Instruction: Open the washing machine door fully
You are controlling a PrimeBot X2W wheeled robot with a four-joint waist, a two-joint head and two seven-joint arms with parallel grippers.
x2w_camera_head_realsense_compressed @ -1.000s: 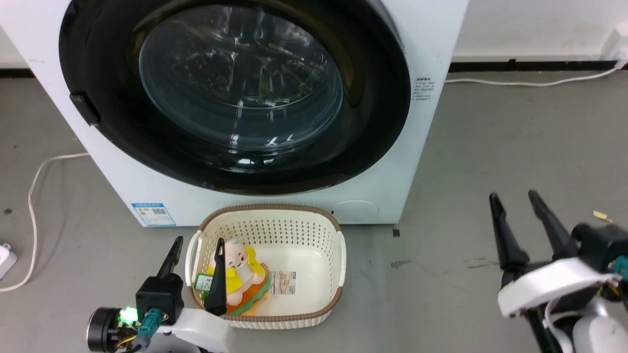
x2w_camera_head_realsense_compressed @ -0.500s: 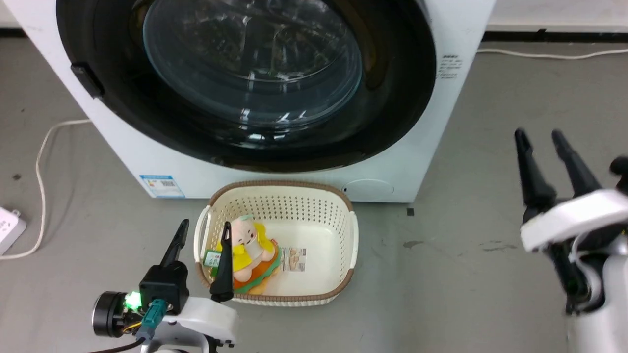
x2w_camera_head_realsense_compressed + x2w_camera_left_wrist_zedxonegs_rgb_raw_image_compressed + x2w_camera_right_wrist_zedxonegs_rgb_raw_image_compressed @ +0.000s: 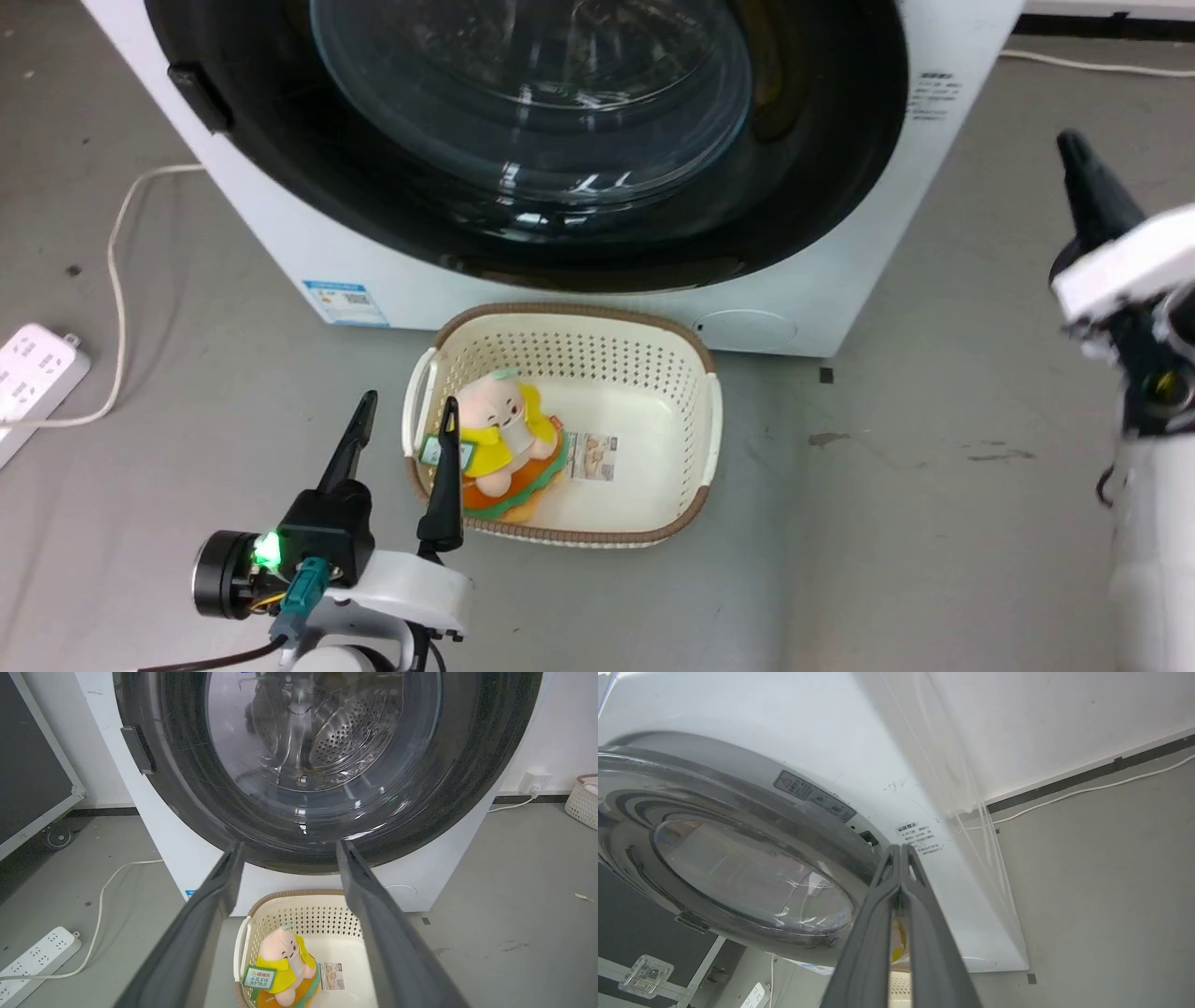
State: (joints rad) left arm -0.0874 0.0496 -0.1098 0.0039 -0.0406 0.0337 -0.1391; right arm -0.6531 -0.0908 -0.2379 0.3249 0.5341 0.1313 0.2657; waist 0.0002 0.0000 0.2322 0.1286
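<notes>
Head and wrist views of a white front-loading washing machine [image 3: 868,280], with both arms short of it. The left gripper [image 3: 410,401] has its two fingers spread wide and holds nothing. The right gripper [image 3: 1074,154] has its fingers pressed together into one dark spike, with nothing between them. The washing machine door [image 3: 532,121], a glossy black disc with a bulging glass bowl, lies ahead of and above the left gripper's fingertips and to the left of the right gripper, apart from both.

In the left wrist view the left gripper [image 3: 289,845] frames the lower rim of the washing machine door [image 3: 303,765] between its fingertips, and the perforated steel drum [image 3: 345,732] shows through the glass. In the right wrist view the right gripper [image 3: 899,851] points at the white front just beside the door's rim, near a small printed notice [image 3: 920,837]. Here the washing machine door [image 3: 752,872] is seen from the side, with a grey ring bearing a warning sticker [image 3: 815,797]; how far it stands off the front cannot be told.

A cream perforated basket [image 3: 569,313] with a brown rim sits on the grey floor [image 3: 934,513] just ahead of the left gripper, its left edge seen between the fingers. A plush toy [image 3: 499,434] in a yellow jacket lies in the basket, just beyond the right-hand finger. A white power strip [image 3: 33,373] and its cable [image 3: 119,280] lie well to the left gripper's left. A blue label [image 3: 345,301] sits low on the machine front, ahead of the left gripper
</notes>
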